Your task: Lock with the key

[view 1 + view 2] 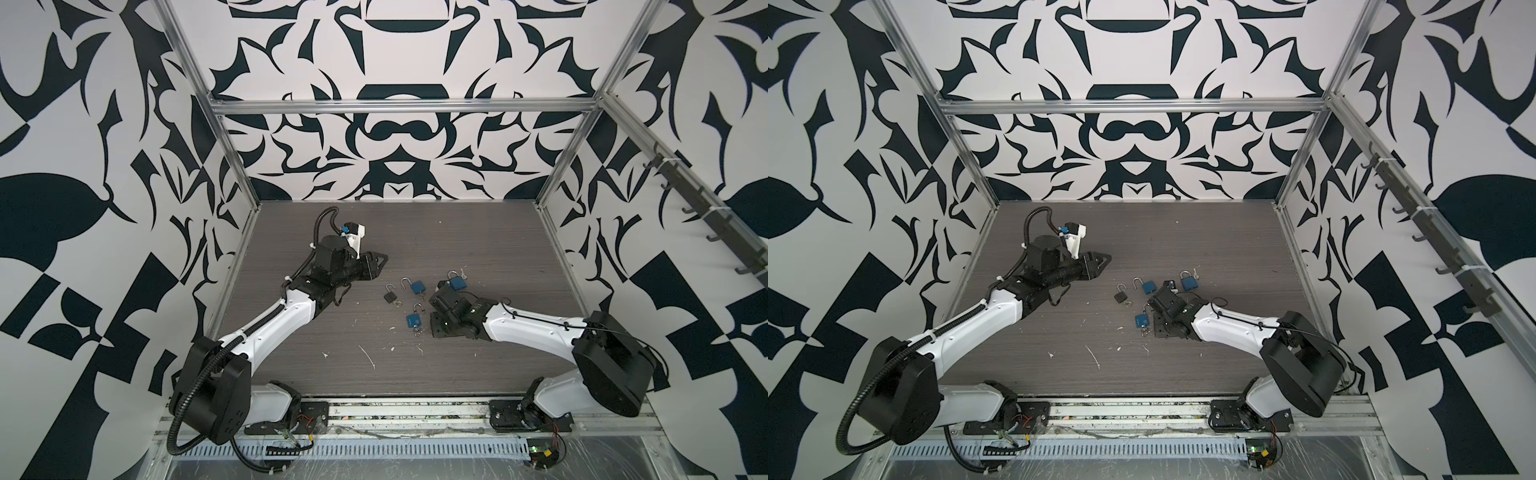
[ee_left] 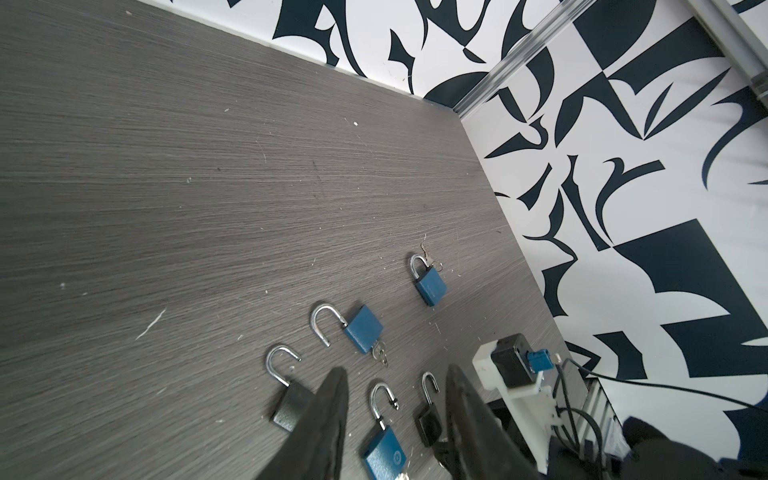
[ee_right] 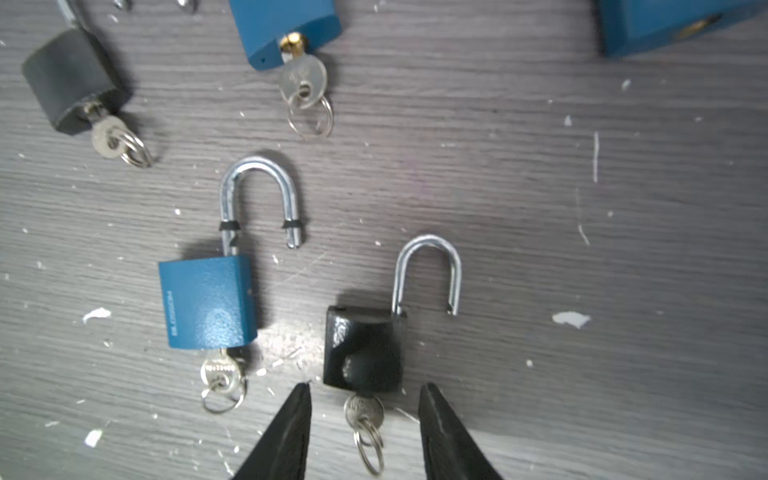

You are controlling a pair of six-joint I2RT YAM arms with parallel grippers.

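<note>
Key [image 3: 363, 409]: it sits in the bottom of the black padlock [image 3: 361, 349], with its ring [image 3: 370, 449] trailing back between the fingertips [image 3: 291, 424]. It looks thin, hard and slick, so pinch the flat round head across its two faces, not the loose ring.
Right gripper [image 3: 366, 386]: released and low over the table [image 3: 623, 291]. One tip stands on each side of the key head with a gap on both sides, so you are grasping nothing.
Black padlock: it lies flat just past the tips, and in both top views your right gripper hides it. It is probably dense for its size but free to skid on the smooth table when you twist the key. Expect to brace it by its flat sides.
Shackle [image 3: 428, 274]: raised and swung aside, its free end beside the body rather than over its hole. It is likely stiff steel, so it would need turning back and pressing straight down.
Blue padlock [image 3: 208, 301]: just beside the black one but not touching it, also open, with its own key in.
Farther padlocks: a grey one [image 3: 72, 81] and a blue one [image 3: 286, 29] both have keys in. Another blue body [image 3: 665, 20] is cut off by the frame edge.
Left gripper [image 2: 395, 370]: fingers spread and empty, hovering above the table on the far side of the locks from your right arm.
</note>
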